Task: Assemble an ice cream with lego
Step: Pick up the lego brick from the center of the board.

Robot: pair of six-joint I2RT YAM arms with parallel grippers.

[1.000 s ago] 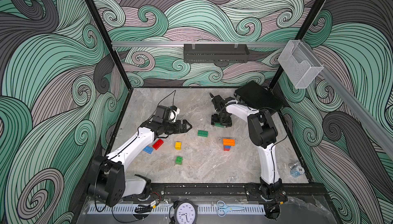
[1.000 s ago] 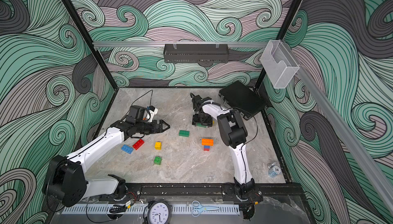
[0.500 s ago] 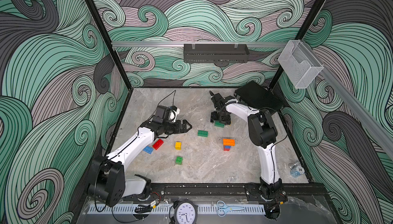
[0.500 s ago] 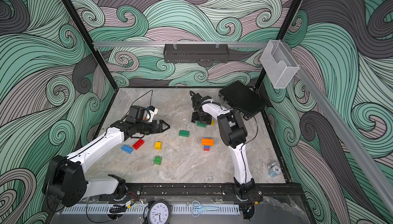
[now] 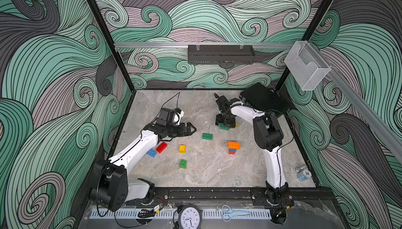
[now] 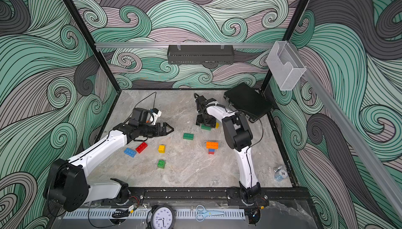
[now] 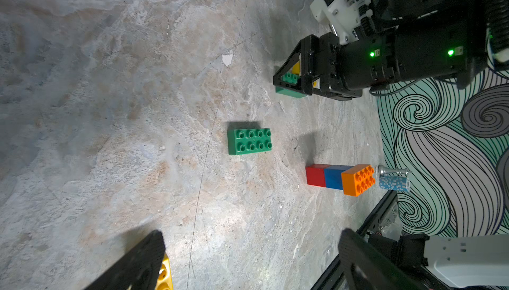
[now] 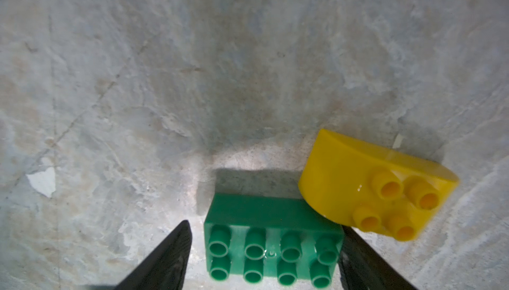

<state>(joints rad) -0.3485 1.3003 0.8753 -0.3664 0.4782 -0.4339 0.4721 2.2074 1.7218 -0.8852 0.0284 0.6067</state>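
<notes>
Evidently the step in hand is the pick-up of another piece for the stack: the right hand is lowered over a green oblong brick at the far side of the bench. Its fingers stand apart and straddle the brick's short ends, one seemingly against the plastic and the other with a visible gap, so nothing is clamped yet. A yellow round-topped brick lies just beside it, touching or nearly touching one corner. I judge that the next move calls for the fingers to come together squarely on the green brick without catching the yellow one, then a lift towards the started stack, which has red at the foot, blue above and an orange oblong on top. The left hand hovers with fingers wide apart and empty above the bench. Near it lie a second green oblong, a red brick, a blue brick, a yellow square and a green square, the red and blue close together. The bench is a mottled grey stone-look slab with a small white chip. Wave-patterned walls in teal and grey enclose it, with a black tray on the rear rail, a black case in the far corner, and a clock and scissors at the front edge.
</notes>
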